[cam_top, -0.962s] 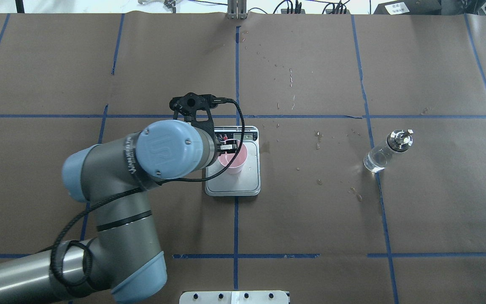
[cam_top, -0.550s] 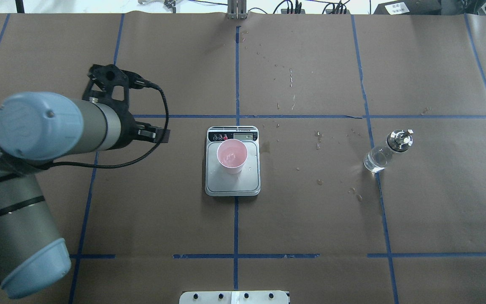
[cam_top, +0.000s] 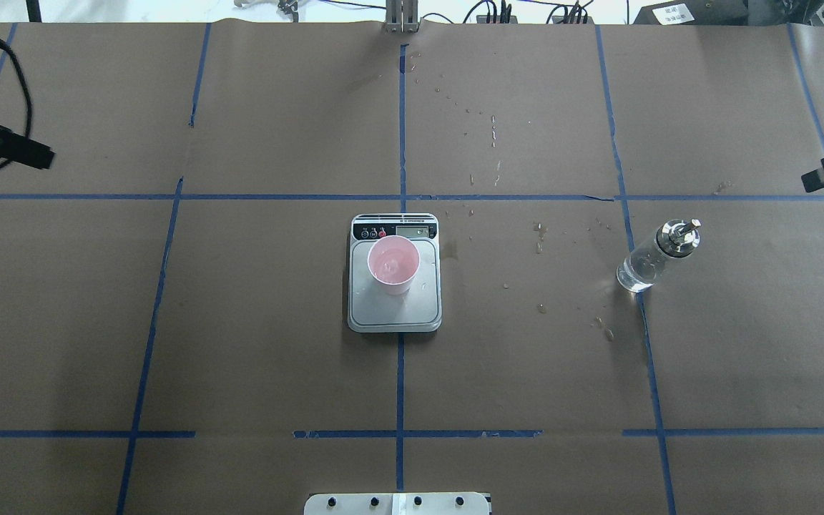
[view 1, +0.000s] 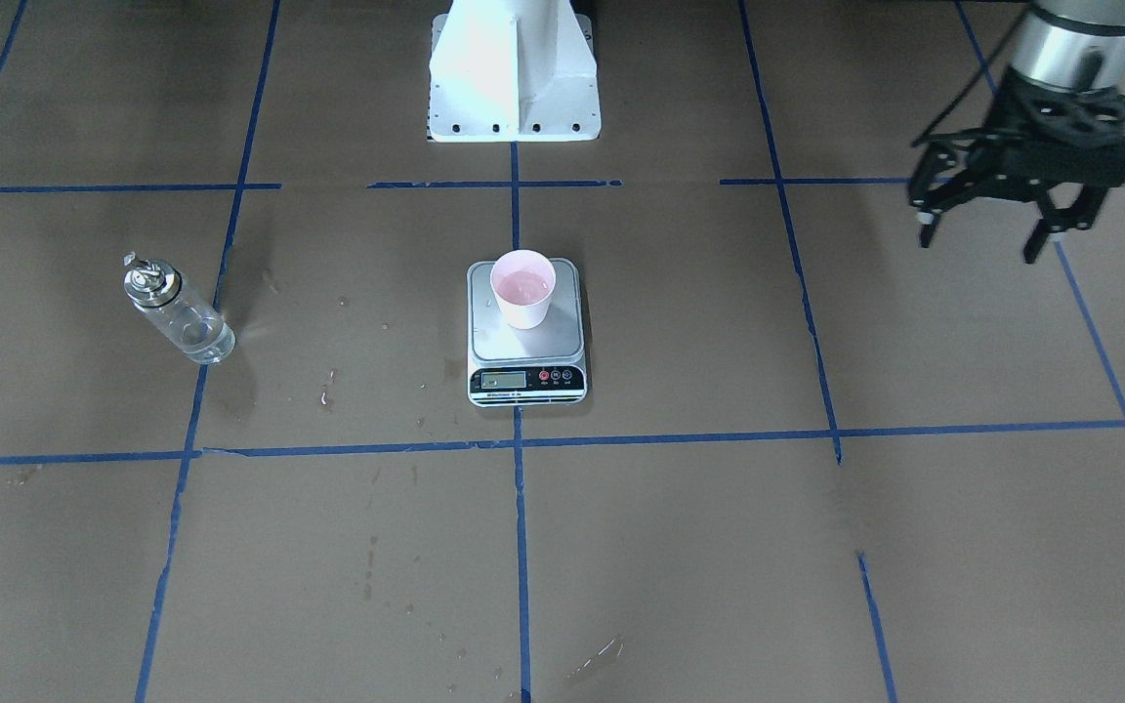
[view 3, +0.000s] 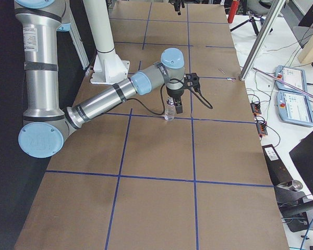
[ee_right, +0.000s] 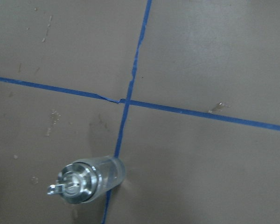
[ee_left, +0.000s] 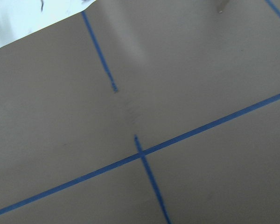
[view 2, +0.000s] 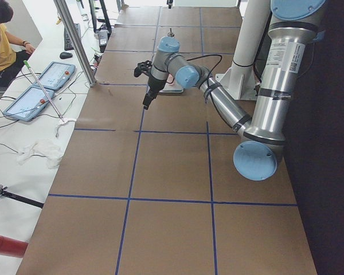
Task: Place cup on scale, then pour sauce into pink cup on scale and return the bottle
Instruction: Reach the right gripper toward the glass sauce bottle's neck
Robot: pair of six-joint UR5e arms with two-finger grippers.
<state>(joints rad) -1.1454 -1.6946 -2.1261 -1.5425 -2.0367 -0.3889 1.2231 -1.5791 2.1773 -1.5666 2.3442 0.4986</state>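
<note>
The cup [cam_top: 393,263] stands on the scale [cam_top: 395,312] in the middle of the worktop [cam_top: 526,372]. The bottle [cam_top: 651,259] stands well apart, untouched. The left gripper [view 1: 980,244] hangs open and empty. The right gripper [view 3: 178,107] hovers near the bottle; I cannot tell whether it is open.

No text can be read for certain. The scale [view 1: 528,344] has a small display and marks by its red buttons, all too small to make out. White labels on the left arm [view 2: 286,54] and the right arm [view 3: 31,37], and a sticker [cam_top: 673,11] on a black box [cam_top: 719,14] at the table's far edge, carry equally illegible print.
</note>
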